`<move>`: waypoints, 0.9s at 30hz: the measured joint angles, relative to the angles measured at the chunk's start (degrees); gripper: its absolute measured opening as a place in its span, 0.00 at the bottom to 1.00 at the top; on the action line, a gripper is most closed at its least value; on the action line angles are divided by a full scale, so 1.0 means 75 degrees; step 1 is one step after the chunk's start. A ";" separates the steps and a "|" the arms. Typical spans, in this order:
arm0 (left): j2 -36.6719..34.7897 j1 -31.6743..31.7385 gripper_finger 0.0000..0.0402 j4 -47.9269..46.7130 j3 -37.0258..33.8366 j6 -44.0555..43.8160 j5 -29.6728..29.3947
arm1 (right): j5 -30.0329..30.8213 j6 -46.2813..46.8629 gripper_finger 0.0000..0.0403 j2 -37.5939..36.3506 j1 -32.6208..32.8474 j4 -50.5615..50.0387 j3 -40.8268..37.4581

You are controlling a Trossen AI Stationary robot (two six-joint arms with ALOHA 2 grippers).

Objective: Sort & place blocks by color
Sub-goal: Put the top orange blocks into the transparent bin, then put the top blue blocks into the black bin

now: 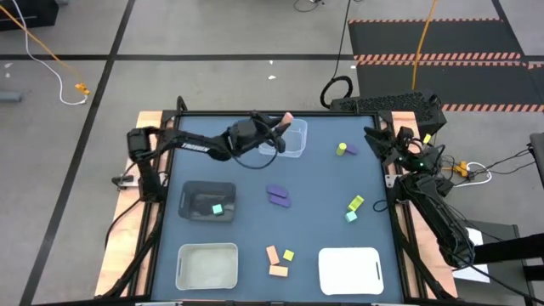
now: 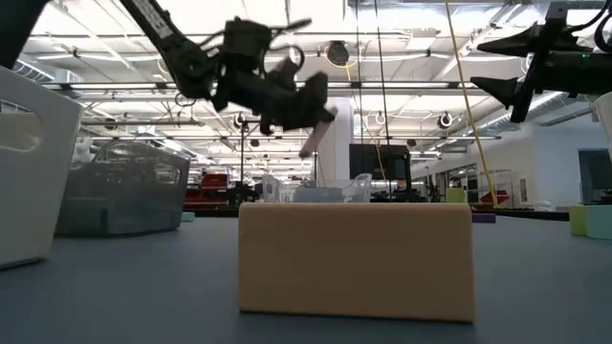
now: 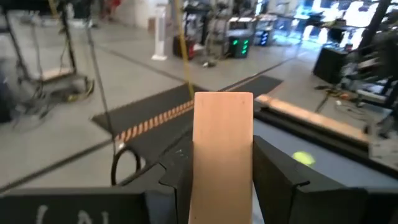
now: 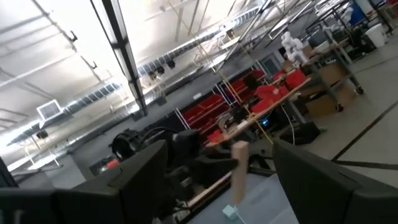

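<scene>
With the pale orange bar [image 3: 222, 155] clamped in the left gripper [image 1: 280, 125], release is best made squarely over the clear bin [image 1: 291, 138] just below it, while the right gripper [image 1: 380, 138] waits with jaws apart.

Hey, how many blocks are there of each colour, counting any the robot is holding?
Orange blocks: 3, one in the left gripper
Teal blocks: 2
Purple blocks: 3
Yellow-green blocks: 3
Total: 11

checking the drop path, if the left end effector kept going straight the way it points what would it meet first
Probably the clear bin. The left end effector holds an orange bar above it, pointing toward the table's far edge and tilted down. How steeply is unclear, so it might pass over the bin's far wall.
</scene>
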 joint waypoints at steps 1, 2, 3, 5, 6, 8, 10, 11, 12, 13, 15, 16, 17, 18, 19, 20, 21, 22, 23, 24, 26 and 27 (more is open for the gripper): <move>0.0157 0.0072 0.31 0.0007 0.0054 -0.0101 -0.0032 | 0.0014 -0.0071 0.70 0.0003 0.0037 -0.0107 -0.0001; 0.0302 0.0143 0.31 0.0018 0.0103 -0.0175 -0.0117 | 0.0013 -0.0138 0.70 0.0008 0.0069 -0.0195 0.0002; 0.0433 0.0210 0.31 0.0025 0.0127 -0.0263 -0.0209 | 0.0014 -0.0205 0.70 0.0009 0.0097 -0.0259 0.0002; 0.0647 0.0335 0.31 0.0021 0.0152 -0.0502 -0.0297 | 0.0021 -0.0311 0.70 0.0010 0.0144 -0.0438 0.0002; 0.0740 0.0377 0.33 0.0054 0.0159 -0.0654 -0.0329 | 0.0022 -0.0381 0.70 0.0014 0.0160 -0.0496 0.0002; 0.0852 0.0447 0.41 0.0018 0.0159 -0.1048 -0.0335 | 0.0027 -0.0517 0.70 0.0015 0.0180 -0.0571 0.0001; 0.0910 0.0480 0.50 0.0025 0.0159 -0.1472 -0.0334 | 0.0028 -0.0616 0.70 0.0015 0.0182 -0.0576 0.0002; 0.0915 0.0493 0.54 -0.0009 0.0159 -0.1670 -0.0334 | 0.0030 -0.0646 0.70 0.0015 0.0182 -0.0576 0.0002; 0.0915 0.0493 0.57 -0.0022 0.0159 -0.1834 -0.0334 | 0.0032 -0.0650 0.70 0.0015 0.0182 -0.0576 0.0002; 0.0910 0.0489 0.59 -0.0019 0.0159 -0.1956 -0.0333 | 0.0031 -0.0659 0.70 0.0015 0.0182 -0.0576 0.0002; 0.0747 0.0459 0.63 -0.0148 0.0159 -0.2099 -0.0266 | 0.0027 -0.0716 0.70 0.0015 0.0182 -0.0576 0.0002; 0.0642 0.0426 0.64 -0.0201 0.0159 -0.2074 -0.0151 | 0.0027 -0.0748 0.70 0.0015 0.0182 -0.0579 0.0002; 0.0505 0.0384 0.64 -0.0318 0.0161 -0.2008 0.0030 | 0.0027 -0.0787 0.70 0.0015 0.0182 -0.0599 0.0002; 0.0301 0.0341 0.65 -0.0673 0.0167 -0.1886 0.0253 | 0.0027 -0.0795 0.70 0.0015 0.0182 -0.0617 0.0002; 0.0069 0.0296 0.64 -0.1174 0.0168 -0.1706 0.0469 | 0.0025 -0.0795 0.70 0.0015 0.0182 -0.0631 0.0002; -0.0146 0.0235 0.64 -0.1705 0.0168 -0.1486 0.0609 | 0.0027 -0.0797 0.70 0.0015 0.0182 -0.0677 0.0002; -0.0389 0.0167 0.63 -0.2305 0.0168 -0.1212 0.0679 | 0.0025 -0.0815 0.70 0.0016 0.0182 -0.0751 0.0002; -0.0698 0.0099 0.62 -0.3106 0.0167 -0.0890 0.0701 | 0.0024 -0.0857 0.70 0.0018 0.0182 -0.0796 0.0002; -0.0989 0.0039 0.60 -0.3899 0.0165 -0.0571 0.0698 | 0.0027 -0.0905 0.70 0.0018 0.0182 -0.0835 0.0002; -0.1282 -0.0019 0.59 -0.4606 0.0165 -0.0232 0.0698 | 0.0026 -0.0983 0.70 0.0018 0.0182 -0.0898 0.0002; -0.1864 -0.0097 0.57 -0.6119 0.0165 0.0287 0.0692 | 0.0027 -0.1104 0.70 0.0018 0.0182 -0.0935 0.0002; -0.2122 -0.0117 0.56 -0.6835 0.0165 0.0484 0.0678 | 0.0027 -0.1182 0.70 0.0021 0.0182 -0.0935 0.0002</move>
